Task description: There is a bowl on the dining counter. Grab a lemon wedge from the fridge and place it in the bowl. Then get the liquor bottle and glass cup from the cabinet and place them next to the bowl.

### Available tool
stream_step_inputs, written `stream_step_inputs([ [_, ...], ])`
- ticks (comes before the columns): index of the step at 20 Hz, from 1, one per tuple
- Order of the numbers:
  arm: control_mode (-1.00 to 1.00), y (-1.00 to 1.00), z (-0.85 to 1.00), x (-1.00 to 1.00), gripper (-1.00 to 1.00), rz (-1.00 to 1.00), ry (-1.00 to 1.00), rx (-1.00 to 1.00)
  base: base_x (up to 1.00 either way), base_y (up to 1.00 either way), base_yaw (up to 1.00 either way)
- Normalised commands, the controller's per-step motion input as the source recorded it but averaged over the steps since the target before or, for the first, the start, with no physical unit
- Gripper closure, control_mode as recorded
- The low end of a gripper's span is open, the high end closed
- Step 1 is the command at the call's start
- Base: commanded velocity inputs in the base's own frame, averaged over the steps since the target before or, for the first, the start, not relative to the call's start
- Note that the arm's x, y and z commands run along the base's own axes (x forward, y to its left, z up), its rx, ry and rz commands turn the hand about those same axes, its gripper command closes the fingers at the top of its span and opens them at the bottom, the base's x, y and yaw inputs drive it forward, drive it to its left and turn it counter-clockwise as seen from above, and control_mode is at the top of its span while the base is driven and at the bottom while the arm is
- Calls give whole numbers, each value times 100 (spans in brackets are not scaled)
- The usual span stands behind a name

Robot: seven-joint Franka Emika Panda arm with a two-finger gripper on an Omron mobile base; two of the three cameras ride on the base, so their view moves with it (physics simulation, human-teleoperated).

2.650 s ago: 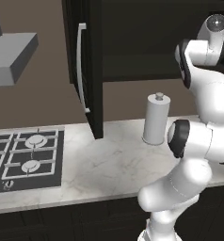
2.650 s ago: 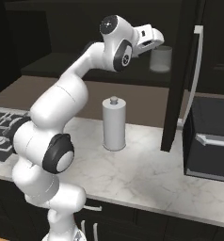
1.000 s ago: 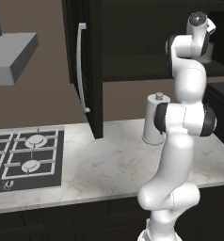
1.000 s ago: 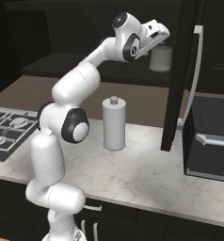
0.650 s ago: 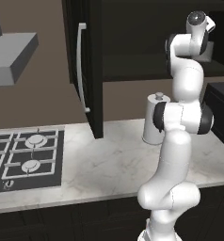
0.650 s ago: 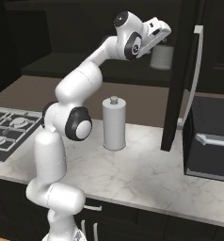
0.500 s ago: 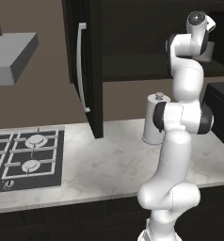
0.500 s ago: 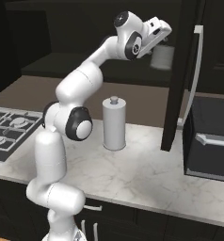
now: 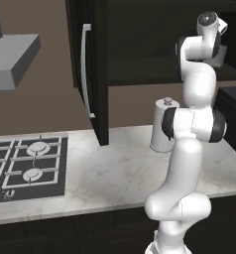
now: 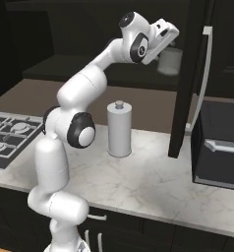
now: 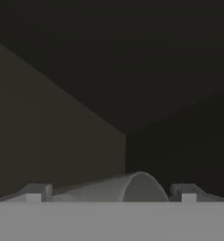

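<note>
The black upper cabinet (image 10: 89,29) stands with its door (image 10: 188,74) swung out, and my arm reaches up into it. Inside, on the shelf, is the glass cup (image 10: 169,61), clear and pale. My gripper (image 10: 172,33) hovers just above and beside it, open. In the hand view the cup's curved rim (image 11: 132,184) rises between my two fingertips (image 11: 37,192), with almost no gap on either side; the gripper (image 11: 111,193) holds nothing. Behind the cup lies the dark inside corner of the cabinet (image 11: 125,94). From the left base view my hand (image 9: 220,30) is high at the right.
A grey cylindrical canister (image 10: 119,129) stands on the marble-look counter (image 10: 148,182) below the cabinet. A black appliance (image 10: 219,142) sits at the right, a gas hob (image 9: 26,166) at the left under a grey hood (image 9: 13,62). The open door (image 9: 92,74) juts out over the counter.
Since the earliest frames my arm has straightened and raised the hand up to the cup. Over the last second it has barely moved; the jaws have stayed wide.
</note>
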Motion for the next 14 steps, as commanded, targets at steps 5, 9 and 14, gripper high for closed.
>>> stream_step_inputs([
  [5, -100, 0, -8, 0, -100, 0, 31, 0, 0, 0, 0],
  [9, -100, 0, -16, 0, -100, 0, 28, 0, 0, 0, 0],
  [14, -100, 0, -22, 0, -100, 0, 23, 2, 0, 0, 0],
])
